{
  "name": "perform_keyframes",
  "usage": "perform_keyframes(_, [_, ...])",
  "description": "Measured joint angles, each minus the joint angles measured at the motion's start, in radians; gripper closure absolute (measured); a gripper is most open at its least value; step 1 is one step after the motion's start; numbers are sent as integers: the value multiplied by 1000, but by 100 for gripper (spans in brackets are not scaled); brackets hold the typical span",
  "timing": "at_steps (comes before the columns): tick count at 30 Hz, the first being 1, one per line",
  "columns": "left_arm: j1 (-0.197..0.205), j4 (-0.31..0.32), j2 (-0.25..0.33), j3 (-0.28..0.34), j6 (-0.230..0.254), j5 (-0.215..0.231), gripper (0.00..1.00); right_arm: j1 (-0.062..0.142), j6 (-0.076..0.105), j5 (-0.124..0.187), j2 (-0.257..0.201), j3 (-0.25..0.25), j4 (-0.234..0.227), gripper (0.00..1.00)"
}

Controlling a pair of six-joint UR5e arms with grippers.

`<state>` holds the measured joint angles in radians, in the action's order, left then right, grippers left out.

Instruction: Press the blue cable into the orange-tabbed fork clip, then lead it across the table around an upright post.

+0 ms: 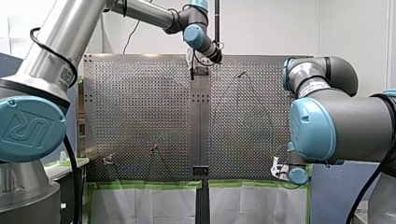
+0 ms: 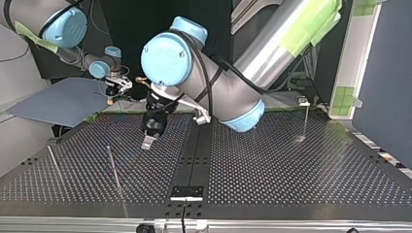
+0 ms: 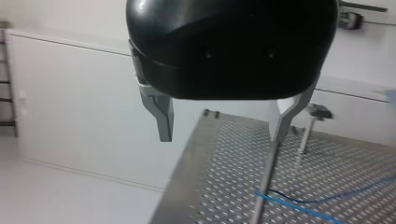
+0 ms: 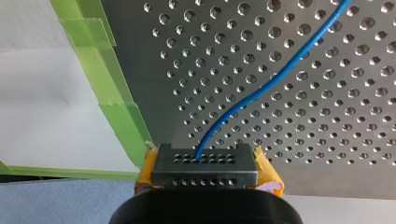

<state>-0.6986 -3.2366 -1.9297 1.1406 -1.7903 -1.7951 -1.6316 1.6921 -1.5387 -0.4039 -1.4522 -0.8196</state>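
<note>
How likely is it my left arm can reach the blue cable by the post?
Probably yes. The left gripper hangs open above the table with nothing between it and the blue cable. Only the thin upright post, just below one finger and beside the cable, might get in the way.

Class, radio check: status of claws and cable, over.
Right claw shut on blue cable. Left claw open, empty; upright post just ahead.

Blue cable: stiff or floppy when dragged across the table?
Likely floppy: the cable lies in a loose S-curve on the table. Probably light, since it looks thin. It should trail wherever my right gripper, apparently shut on it, leads.
</note>
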Motion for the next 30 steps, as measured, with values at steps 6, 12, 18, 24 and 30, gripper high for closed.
perform_keyframes(6, [-2, 56, 56, 56, -56, 1, 2, 0, -1, 0, 0, 0, -1, 100])
perform_keyframes(12, [2, 109, 109, 108, -87, -3, 2, -4, -2, 0, 0, 0, -2, 100])
perform_keyframes(18, [6, 158, 155, 158, -91, -34, 2, -7, -4, 0, 0, 0, -1, 100])
perform_keyframes(24, [10, 210, 169, 210, -92, -72, 2, -11, -6, 0, 0, 0, -1, 100])
perform_keyframes(30, [15, 263, 169, 262, -70, -74, 2, -13, -7, 0, 0, 0, -1, 100])
